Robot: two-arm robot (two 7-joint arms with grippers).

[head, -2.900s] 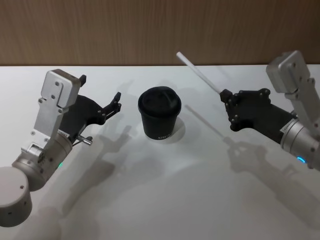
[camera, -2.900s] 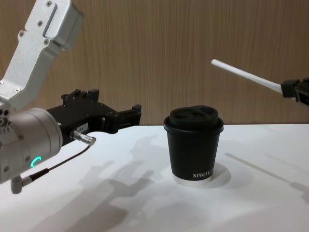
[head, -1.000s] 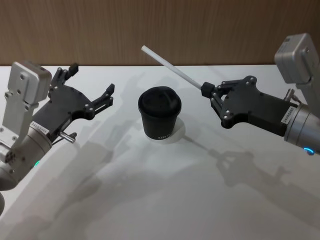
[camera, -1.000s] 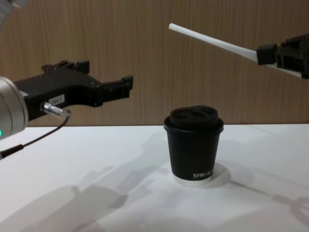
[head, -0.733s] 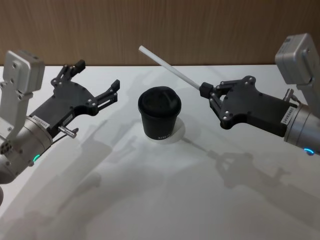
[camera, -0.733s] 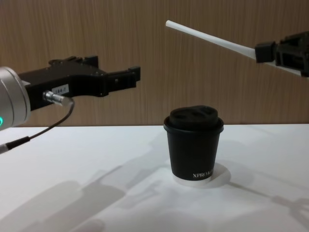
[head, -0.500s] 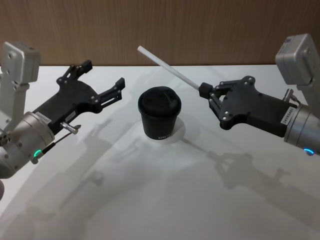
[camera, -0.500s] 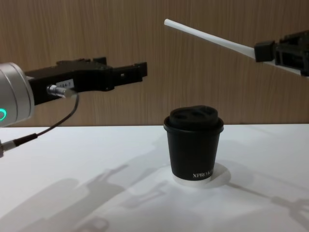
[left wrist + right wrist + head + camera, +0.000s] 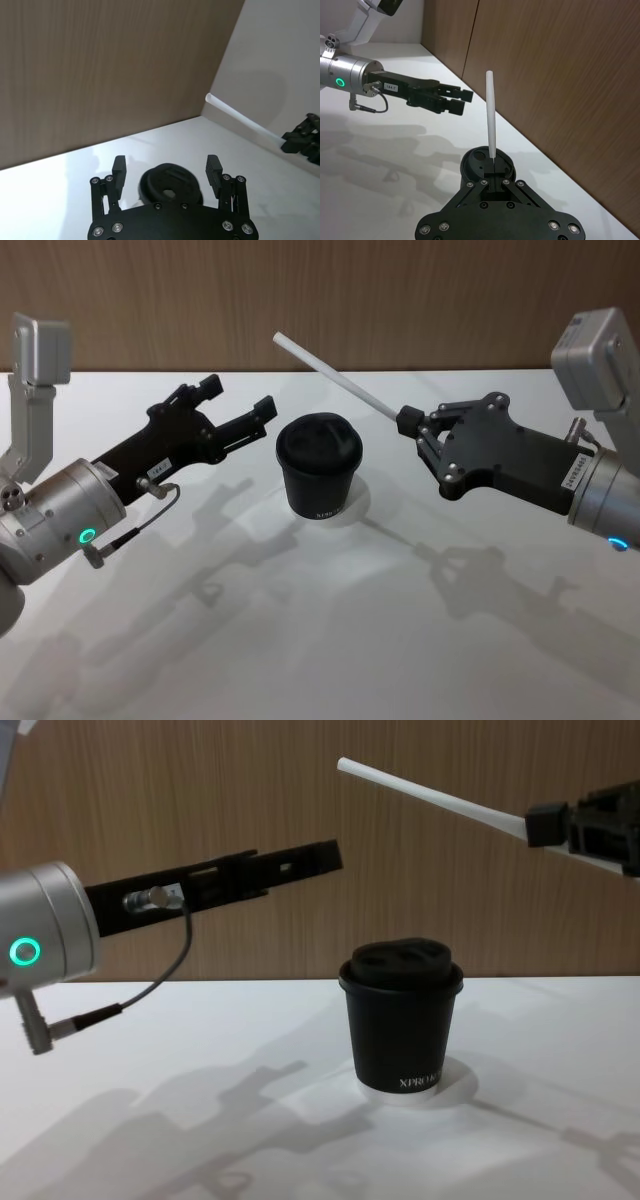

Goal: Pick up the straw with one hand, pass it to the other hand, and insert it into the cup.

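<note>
The white straw (image 9: 335, 375) hangs in the air, slanting up and left over the cup, with my right gripper (image 9: 405, 420) shut on its lower end. Its free end points toward my left side; the straw (image 9: 430, 795) stands well above the lid. The black lidded cup (image 9: 319, 465) stands upright on the table between the arms, XPRO lettering low on the cup (image 9: 402, 1025). My left gripper (image 9: 238, 395) is open, raised left of the cup at about lid height or higher, fingers aimed toward the straw's free end with a gap still between them. In the right wrist view the straw (image 9: 490, 115) rises from the shut jaws.
The white table (image 9: 320, 640) spreads wide around the cup, bare in front of it. A brown wooden wall (image 9: 400, 290) closes the far side just behind the cup and the straw's tip.
My left gripper has swung right and forward toward the cup and the straw's free end, staying open. The right gripper and straw have hardly moved in the last second.
</note>
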